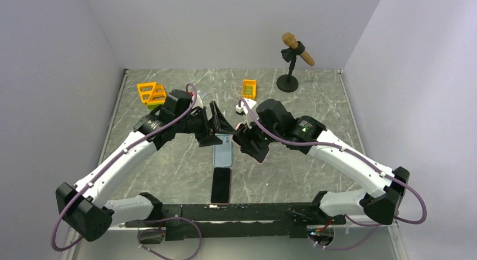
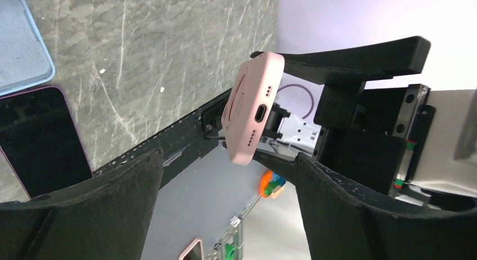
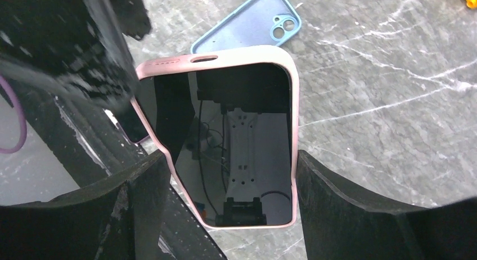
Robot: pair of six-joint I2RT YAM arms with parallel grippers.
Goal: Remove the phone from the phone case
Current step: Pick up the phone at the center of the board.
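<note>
Phone [image 3: 236, 147] sits inside the pink phone case [image 3: 286, 130], held off the table [image 1: 315, 113] just right of the blue case [image 1: 223, 153], with the right hand [image 3: 228, 158] clamped across its width. The left hand [image 2: 225, 158], spread wide and empty, hovers over the blue case's far end. A black phone [image 1: 221, 185] lies at its near end.

Bright, even, diffuse light from above, with only soft, faint shadows on the table [image 1: 337, 99]. Left wrist: pale wall [image 2: 349, 18] beyond the jaws nearly washed out, the jaws themselves dark and soft. Right wrist: phone [image 3: 242, 142] screen between the jaws gives a mirror reflection. The black arm [image 3: 67, 46] left of them is blurred and grainy.
</note>
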